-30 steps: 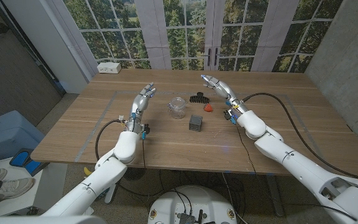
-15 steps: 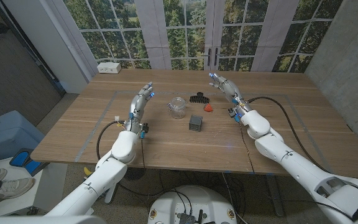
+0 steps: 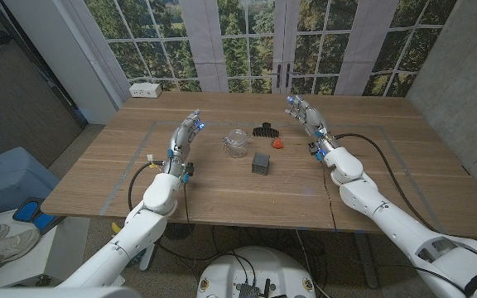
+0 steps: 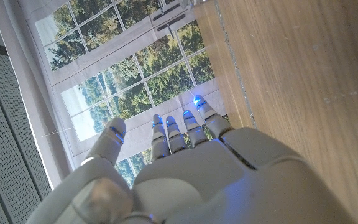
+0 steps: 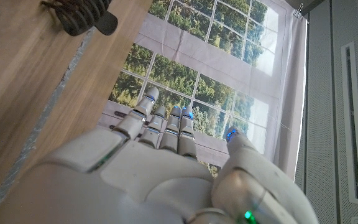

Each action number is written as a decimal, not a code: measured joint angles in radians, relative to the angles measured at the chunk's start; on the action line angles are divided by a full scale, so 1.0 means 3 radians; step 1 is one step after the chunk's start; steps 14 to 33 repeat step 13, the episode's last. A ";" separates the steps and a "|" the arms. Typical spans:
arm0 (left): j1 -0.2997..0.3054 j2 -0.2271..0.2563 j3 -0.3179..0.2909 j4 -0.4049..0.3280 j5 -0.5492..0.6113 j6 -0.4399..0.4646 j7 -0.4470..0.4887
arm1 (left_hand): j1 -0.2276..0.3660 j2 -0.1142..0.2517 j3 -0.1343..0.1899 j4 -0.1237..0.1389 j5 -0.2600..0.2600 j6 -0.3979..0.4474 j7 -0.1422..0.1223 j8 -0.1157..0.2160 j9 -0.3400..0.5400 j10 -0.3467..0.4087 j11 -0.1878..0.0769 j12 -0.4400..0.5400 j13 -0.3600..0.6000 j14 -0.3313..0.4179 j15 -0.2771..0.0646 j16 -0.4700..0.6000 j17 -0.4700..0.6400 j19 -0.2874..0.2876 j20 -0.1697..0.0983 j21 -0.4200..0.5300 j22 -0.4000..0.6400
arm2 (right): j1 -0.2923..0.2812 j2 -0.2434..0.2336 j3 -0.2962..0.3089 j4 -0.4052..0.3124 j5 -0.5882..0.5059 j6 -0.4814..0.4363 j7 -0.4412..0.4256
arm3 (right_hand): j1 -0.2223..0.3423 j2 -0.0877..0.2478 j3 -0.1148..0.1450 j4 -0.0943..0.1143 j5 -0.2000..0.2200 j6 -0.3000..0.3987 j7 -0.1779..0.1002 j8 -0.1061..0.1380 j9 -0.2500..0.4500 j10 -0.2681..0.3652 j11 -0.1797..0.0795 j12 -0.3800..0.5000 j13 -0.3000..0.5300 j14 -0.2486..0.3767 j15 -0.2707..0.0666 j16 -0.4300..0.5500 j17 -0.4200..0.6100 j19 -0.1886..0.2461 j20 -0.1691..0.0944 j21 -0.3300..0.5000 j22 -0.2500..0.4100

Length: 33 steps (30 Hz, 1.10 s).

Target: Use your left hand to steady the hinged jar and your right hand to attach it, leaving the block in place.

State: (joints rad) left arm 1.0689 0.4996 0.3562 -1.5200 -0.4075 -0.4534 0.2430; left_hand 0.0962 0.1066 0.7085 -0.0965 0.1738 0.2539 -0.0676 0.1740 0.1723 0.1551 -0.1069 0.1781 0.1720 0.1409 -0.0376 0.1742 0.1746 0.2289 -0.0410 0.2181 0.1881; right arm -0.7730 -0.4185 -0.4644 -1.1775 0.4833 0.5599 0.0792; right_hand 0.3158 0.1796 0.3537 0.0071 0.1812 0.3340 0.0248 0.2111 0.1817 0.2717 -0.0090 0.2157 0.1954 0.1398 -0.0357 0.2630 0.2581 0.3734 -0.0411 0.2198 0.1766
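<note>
A small clear glass jar [image 3: 237,142] stands upright near the middle of the table in the head view. A dark grey block [image 3: 261,163] sits just in front of it toward the right. My left hand [image 3: 187,132] is raised to the left of the jar, apart from it, holding nothing with its fingers [image 4: 166,132] extended. My right hand [image 3: 305,117] is lifted to the right of the jar, well clear of it, fingers [image 5: 166,127] straight and apart, holding nothing.
A black claw clip [image 3: 265,129] lies behind the jar, also seen as the black claw clip [image 5: 79,15] in the right wrist view. A small red object [image 3: 277,142] sits right of the jar. A white power strip [image 3: 146,89] rests at the table's far left corner.
My right hand has swung away from the jar toward the right and back. My left hand has drawn slightly to the left. The jar and block have not moved.
</note>
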 measured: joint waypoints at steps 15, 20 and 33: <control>-0.0089 -0.0026 -0.0007 0.0094 -0.0151 0.0009 -0.0125 | -0.0010 -0.0010 0.0013 0.0013 0.0000 -0.0018 0.0018 0.0000 -0.0016 0.0000 0.0000 0.0000 0.0001 0.0000 0.0000 0.0000 0.0000 0.0000 0.0000 0.0000 0.0000 | -0.0044 0.0141 0.0195 0.0217 0.0244 0.0138 0.0003 | -0.0053 0.0016 0.0023 0.0004 0.0000 0.0071 0.0048 0.0000 0.0000 0.0053 0.0030 0.0026 0.0000 0.0042 -0.0005 0.0024 0.0000 0.0030 -0.0006 0.0000 0.0000; -0.0089 -0.0026 -0.0007 0.0094 -0.0151 0.0009 -0.0125 | -0.0010 -0.0010 0.0013 0.0013 0.0000 -0.0018 0.0018 0.0000 -0.0016 0.0000 0.0000 0.0000 0.0001 0.0000 0.0000 0.0000 0.0000 0.0000 0.0000 0.0000 0.0000 | -0.0044 0.0141 0.0195 0.0217 0.0244 0.0138 0.0003 | -0.0053 0.0016 0.0023 0.0004 0.0000 0.0071 0.0048 0.0000 0.0000 0.0053 0.0030 0.0026 0.0000 0.0042 -0.0005 0.0024 0.0000 0.0030 -0.0006 0.0000 0.0000; -0.0089 -0.0026 -0.0007 0.0094 -0.0151 0.0009 -0.0125 | -0.0010 -0.0010 0.0013 0.0013 0.0000 -0.0018 0.0018 0.0000 -0.0016 0.0000 0.0000 0.0000 0.0001 0.0000 0.0000 0.0000 0.0000 0.0000 0.0000 0.0000 0.0000 | -0.0044 0.0141 0.0195 0.0217 0.0244 0.0138 0.0003 | -0.0053 0.0016 0.0023 0.0004 0.0000 0.0071 0.0048 0.0000 0.0000 0.0053 0.0030 0.0026 0.0000 0.0042 -0.0005 0.0024 0.0000 0.0030 -0.0006 0.0000 0.0000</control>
